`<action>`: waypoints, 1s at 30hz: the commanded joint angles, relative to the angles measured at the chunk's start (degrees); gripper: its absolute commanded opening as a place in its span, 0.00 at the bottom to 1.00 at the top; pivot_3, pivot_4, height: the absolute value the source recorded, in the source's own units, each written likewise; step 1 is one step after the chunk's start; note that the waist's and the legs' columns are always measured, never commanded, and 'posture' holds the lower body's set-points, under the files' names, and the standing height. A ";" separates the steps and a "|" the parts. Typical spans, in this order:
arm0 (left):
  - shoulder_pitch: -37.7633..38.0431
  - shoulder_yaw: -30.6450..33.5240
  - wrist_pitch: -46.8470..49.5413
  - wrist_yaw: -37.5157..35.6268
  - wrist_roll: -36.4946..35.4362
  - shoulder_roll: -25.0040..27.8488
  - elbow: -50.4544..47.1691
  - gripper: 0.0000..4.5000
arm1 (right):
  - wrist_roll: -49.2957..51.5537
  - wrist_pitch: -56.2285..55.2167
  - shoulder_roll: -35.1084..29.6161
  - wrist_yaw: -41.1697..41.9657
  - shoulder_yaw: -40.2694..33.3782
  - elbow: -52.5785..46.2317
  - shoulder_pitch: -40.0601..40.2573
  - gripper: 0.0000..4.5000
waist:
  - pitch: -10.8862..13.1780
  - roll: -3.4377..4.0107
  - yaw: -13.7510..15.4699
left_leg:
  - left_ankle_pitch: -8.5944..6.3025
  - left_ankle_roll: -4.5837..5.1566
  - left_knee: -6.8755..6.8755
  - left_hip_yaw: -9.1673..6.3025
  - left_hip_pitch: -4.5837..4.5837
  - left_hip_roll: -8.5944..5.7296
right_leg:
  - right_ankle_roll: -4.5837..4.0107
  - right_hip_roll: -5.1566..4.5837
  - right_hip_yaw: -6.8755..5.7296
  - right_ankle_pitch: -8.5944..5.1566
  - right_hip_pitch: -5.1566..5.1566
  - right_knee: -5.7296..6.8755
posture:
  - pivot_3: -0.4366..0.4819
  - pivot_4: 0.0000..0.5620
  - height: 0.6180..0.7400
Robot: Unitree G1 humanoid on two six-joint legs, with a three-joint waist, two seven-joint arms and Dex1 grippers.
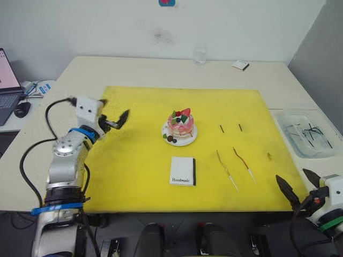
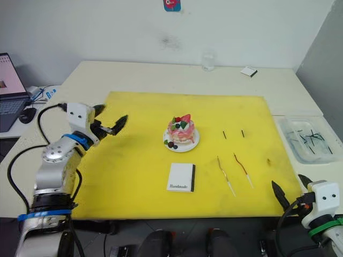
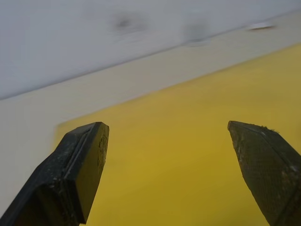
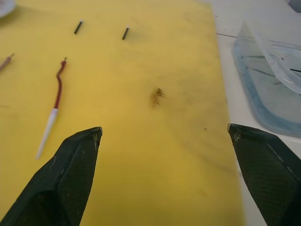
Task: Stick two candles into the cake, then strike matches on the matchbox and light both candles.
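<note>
We see our right gripper (image 4: 164,136) spread; ahead lie a dark stain (image 4: 157,95) and wavy red candle (image 4: 53,103). Our left gripper (image 3: 169,136) is spread too.

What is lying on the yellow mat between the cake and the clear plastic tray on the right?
Between the cake and the tray, the head views show two short matches on the yellow mat; two candles and a dark stain are there too.
</note>
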 commanded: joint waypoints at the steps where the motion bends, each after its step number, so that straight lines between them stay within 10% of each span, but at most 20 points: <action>1: -0.89 -7.56 9.57 -10.29 -8.49 2.52 -16.10 1.00 | 0.59 1.59 1.20 -0.29 5.11 -4.50 1.05 0.99 | -0.06 0.05 -0.03 | 0.00 0.00 0.00 -0.02 0.01 -0.02 | -0.07 -0.02 0.05 -0.04 0.00 -0.02 | 0.48 0.27 1.00; 14: -3.55 -20.99 7.65 -18.62 -5.30 -1.67 -22.93 1.00 | -6.37 9.07 -0.31 -5.07 16.49 0.01 -3.51 0.99 | -0.13 0.14 -0.16 | 0.00 0.00 -0.02 -0.29 0.79 -0.12 | -0.42 0.11 0.03 -0.24 0.63 -0.01 | 0.48 0.27 1.00; 30: -3.67 -19.76 9.06 -18.08 -5.94 -2.12 -23.41 1.00 | -10.00 10.37 0.44 -7.78 18.41 -2.40 -3.65 0.00 | -0.18 0.05 -0.14 | -0.01 -0.01 -0.02 -0.31 0.79 -0.06 | -0.41 0.00 0.07 -0.25 0.70 -0.18 | 0.48 0.27 1.00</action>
